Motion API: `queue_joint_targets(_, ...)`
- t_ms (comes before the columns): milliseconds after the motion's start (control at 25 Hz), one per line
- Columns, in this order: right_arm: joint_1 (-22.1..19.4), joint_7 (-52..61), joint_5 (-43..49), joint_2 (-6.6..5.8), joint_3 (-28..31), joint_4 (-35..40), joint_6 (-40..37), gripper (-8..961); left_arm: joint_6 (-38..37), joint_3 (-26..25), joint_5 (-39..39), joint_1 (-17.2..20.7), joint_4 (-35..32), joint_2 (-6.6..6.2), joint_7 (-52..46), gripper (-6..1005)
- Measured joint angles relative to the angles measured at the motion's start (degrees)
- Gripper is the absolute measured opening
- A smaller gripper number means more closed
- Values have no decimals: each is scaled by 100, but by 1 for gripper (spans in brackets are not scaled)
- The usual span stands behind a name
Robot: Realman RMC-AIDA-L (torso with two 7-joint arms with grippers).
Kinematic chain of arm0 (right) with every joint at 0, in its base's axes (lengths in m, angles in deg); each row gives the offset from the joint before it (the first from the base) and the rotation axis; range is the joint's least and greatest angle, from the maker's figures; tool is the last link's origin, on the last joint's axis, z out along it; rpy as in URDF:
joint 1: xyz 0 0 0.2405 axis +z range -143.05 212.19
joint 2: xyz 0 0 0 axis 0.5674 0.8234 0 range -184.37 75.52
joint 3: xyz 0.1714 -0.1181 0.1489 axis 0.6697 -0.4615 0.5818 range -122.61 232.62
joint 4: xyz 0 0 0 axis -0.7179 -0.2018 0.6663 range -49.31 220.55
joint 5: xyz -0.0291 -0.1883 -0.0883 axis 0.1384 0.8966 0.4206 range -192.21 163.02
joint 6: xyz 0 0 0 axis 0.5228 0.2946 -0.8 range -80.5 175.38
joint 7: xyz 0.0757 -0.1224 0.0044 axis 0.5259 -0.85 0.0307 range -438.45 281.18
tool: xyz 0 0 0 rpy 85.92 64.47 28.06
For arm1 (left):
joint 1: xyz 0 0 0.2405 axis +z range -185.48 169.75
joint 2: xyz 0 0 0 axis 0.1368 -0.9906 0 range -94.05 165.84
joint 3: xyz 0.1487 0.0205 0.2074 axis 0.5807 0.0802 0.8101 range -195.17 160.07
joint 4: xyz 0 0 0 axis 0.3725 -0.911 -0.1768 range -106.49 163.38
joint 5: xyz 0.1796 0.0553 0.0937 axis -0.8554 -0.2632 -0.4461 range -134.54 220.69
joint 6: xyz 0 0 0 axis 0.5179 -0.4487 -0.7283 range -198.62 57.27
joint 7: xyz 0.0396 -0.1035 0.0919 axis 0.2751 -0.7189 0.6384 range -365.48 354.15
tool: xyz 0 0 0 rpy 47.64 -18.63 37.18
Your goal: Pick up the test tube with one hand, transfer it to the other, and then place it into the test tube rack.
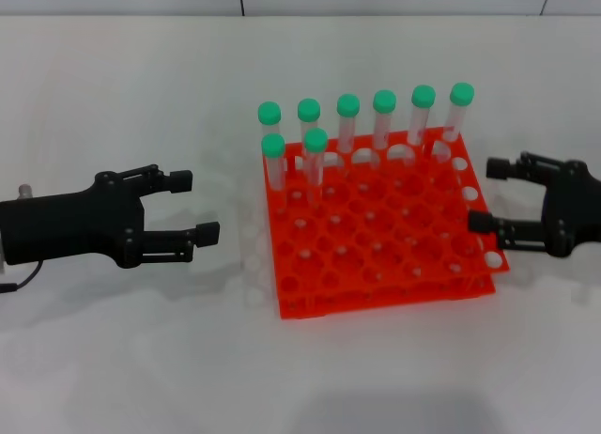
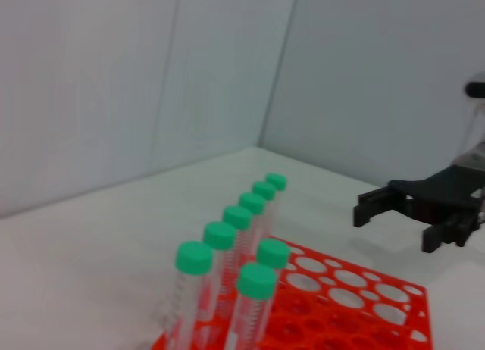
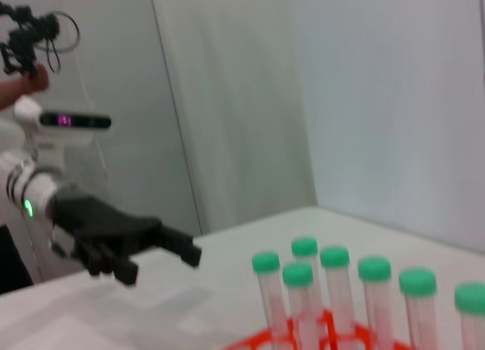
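- In the head view, the left tool [image 1: 192, 207] has its arm cut off by the 9 o'clock edge, so only the black body and fingers show.
- The right tool [image 1: 493, 195] has its wrist and arm cut off by the 3 o'clock edge.
- In the left wrist view, the test tube rack [image 2: 356, 304] runs past the 6 o'clock edge; the lower parts of the nearest tubes [image 2: 189, 304] are lost there too.
- In the right wrist view, only a sliver of the rack's rim shows at 6 o'clock, and the tubes there are blurred.
- Which of the eight identical green-capped tubes is the task's own cannot be told.
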Motion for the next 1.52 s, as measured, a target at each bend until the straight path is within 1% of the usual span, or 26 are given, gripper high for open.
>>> queue_joint_targets(80, -46, -15, 190, 1, 85, -34, 7, 833, -99, 0, -100, -94, 1, -49, -118, 890)
queue_joint_targets(160, -56, -39, 384, 19, 125, -59, 8, 833, -235, -1, -200, -188, 1, -117, -218, 890)
queue_joint_targets(280, -63, -68, 544, 43, 130, -68, 7, 832, -403, -3, -352, -319, 1, -186, -349, 890)
queue_joint_targets(480, -33, -104, 688, 51, 111, -98, -27, 831, -656, -4, -556, -514, 0, -265, -522, 889)
queue_joint_targets(800, -21, -124, 701, 63, 91, -128, -35, 829, -761, -2, -811, -675, 2, -269, -670, 890)
queue_joint_targets(1080, -25, -125, 783, 72, 96, -128, -41, 827, -721, -4, -847, -710, 2, -264, -674, 890)
queue_joint_targets(1520, -76, -125, 845, 31, 124, -128, -49, 825, -709, -52, -908, -659, 2, -321, -754, 889)
